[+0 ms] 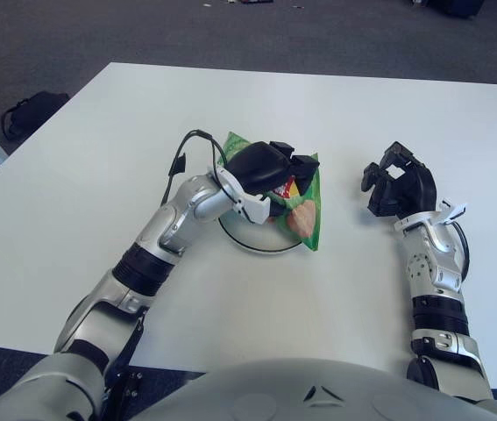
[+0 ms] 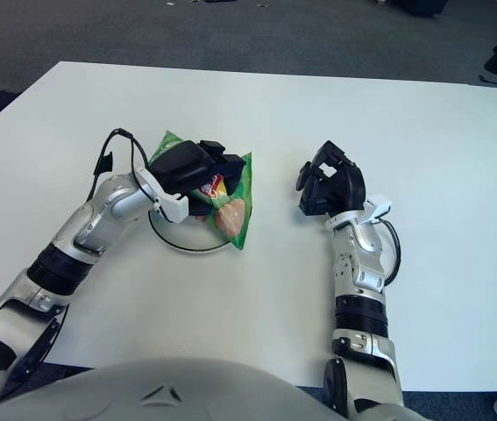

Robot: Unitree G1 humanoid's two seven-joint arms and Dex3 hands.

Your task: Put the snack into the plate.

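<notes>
A green snack bag [image 1: 308, 210] lies over a white plate [image 1: 257, 243] with a dark rim in the middle of the white table [image 1: 99, 167]. My left hand [image 1: 274, 167] is on top of the bag, its dark fingers curled around the bag's upper part. The bag's lower right edge hangs past the plate's rim. My right hand [image 1: 397, 186] shows to the right of the bag, apart from it, holding nothing, fingers loosely curled. In the right eye view the bag [image 2: 235, 210] and the right hand [image 2: 327, 186] show the same way.
A black cable [image 1: 187, 149] loops off my left forearm above the table. A dark bag [image 1: 29, 112] lies on the grey carpet beyond the table's left edge.
</notes>
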